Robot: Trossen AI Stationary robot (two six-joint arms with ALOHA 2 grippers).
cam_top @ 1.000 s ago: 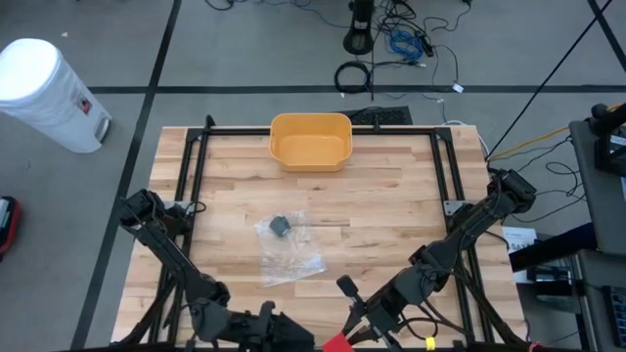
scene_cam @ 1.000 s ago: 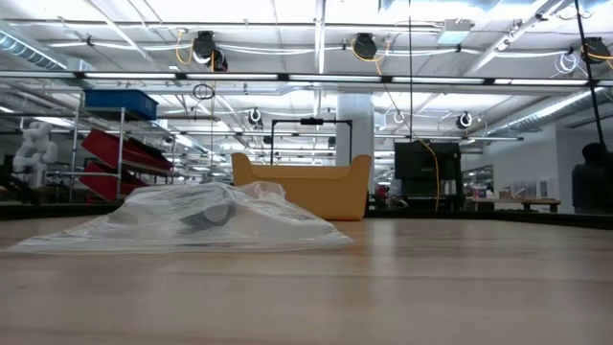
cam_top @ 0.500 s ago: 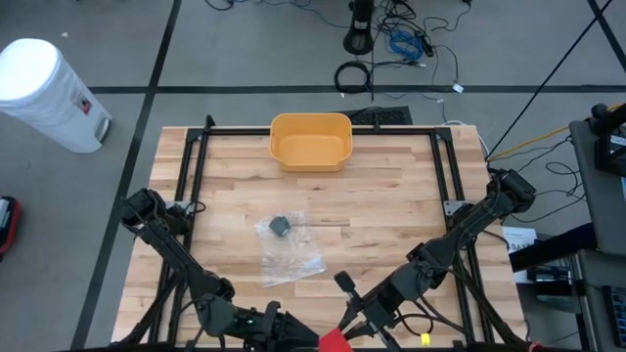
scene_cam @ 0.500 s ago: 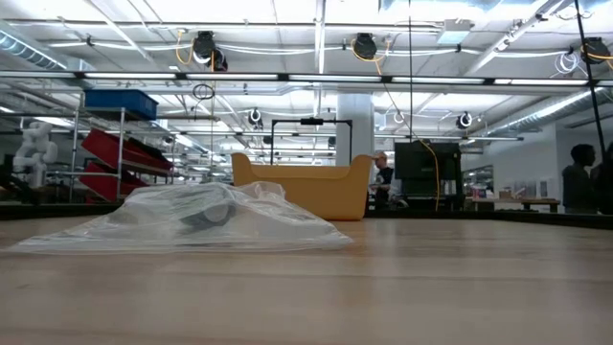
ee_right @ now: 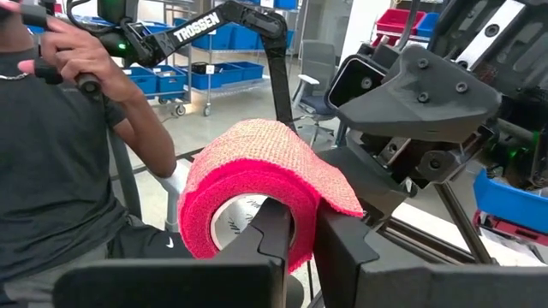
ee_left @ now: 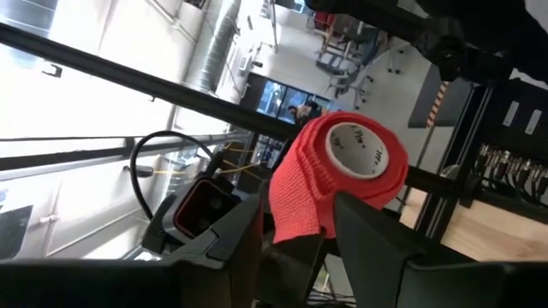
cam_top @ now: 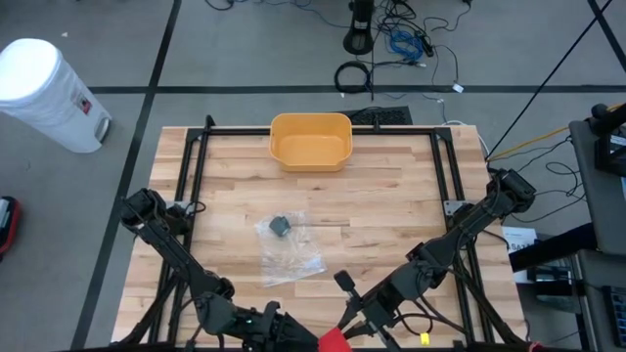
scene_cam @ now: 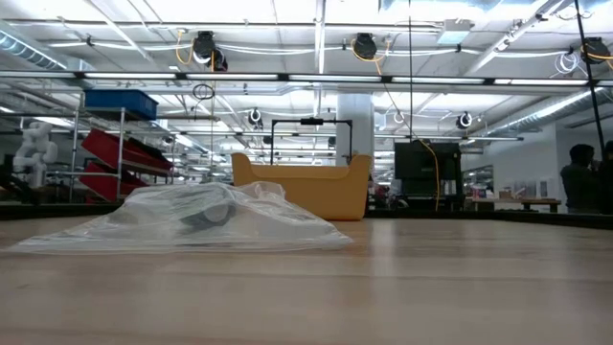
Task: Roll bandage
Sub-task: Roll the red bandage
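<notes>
The bandage (ee_left: pixel 342 171) is a red roll on a white core. It is held in the air between my two grippers at the table's near edge, and only a red tip of it (cam_top: pixel 333 342) shows from above. My right gripper (ee_right: pixel 304 248) is shut on the roll (ee_right: pixel 257 180). My left gripper (ee_left: pixel 295 248) faces it from the left, its fingers part open around the loose end that hangs off the roll. My left gripper has the bandage's loose end (ee_left: pixel 295 218) between its two fingers (ee_left: pixel 248 244), one finger against each edge of the strip. The strip runs slack from the roll down between them. Its tip shows between my left gripper's fingers. My right gripper pinches the roll's wall at its open end (ee_right: pixel 295 214), one finger in front of the white core's hole and the other outside, under the loose flap (ee_right: pixel 342 201). The fingers come in level, along the roll's axis. The roll is lifted clear of the table.
A clear plastic bag (cam_top: pixel 287 249) with a dark grey piece inside lies on the middle of the table. A yellow bin (cam_top: pixel 310 140) stands at the far edge. A person (ee_right: pixel 68 154) shows beyond the table's near side in the right wrist view.
</notes>
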